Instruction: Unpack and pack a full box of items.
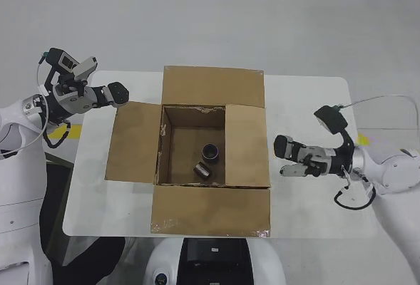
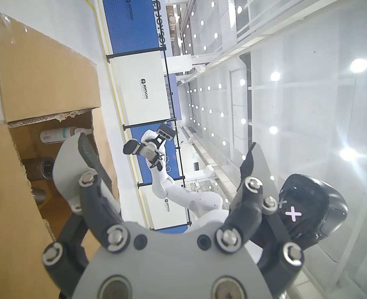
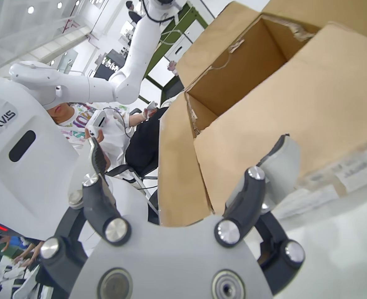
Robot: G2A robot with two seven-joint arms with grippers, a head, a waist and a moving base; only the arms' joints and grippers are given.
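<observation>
An open cardboard box (image 1: pixel 213 87) stands mid-table with its right flap folded inward and the others outward. Two dark cylinders lie on its floor, one (image 1: pixel 210 151) beside the other (image 1: pixel 202 170), and a white bottle (image 1: pixel 165 130) rests at the right side. In the left wrist view the bottle (image 2: pixel 62 133) and a dark cylinder (image 2: pixel 41 168) show inside the box (image 2: pixel 46 73). My left gripper (image 1: pixel 118 94) (image 2: pixel 168 157) hangs open and empty off the left flap's far corner. My right gripper (image 1: pixel 287 158) (image 3: pixel 189 154) is open and empty just right of the right flap, facing the box (image 3: pixel 249 94).
The white table (image 1: pixel 316 100) has bare room to the right of the box and a narrower strip on the left. The box's front flap (image 1: pixel 211 209) reaches toward the table's near edge.
</observation>
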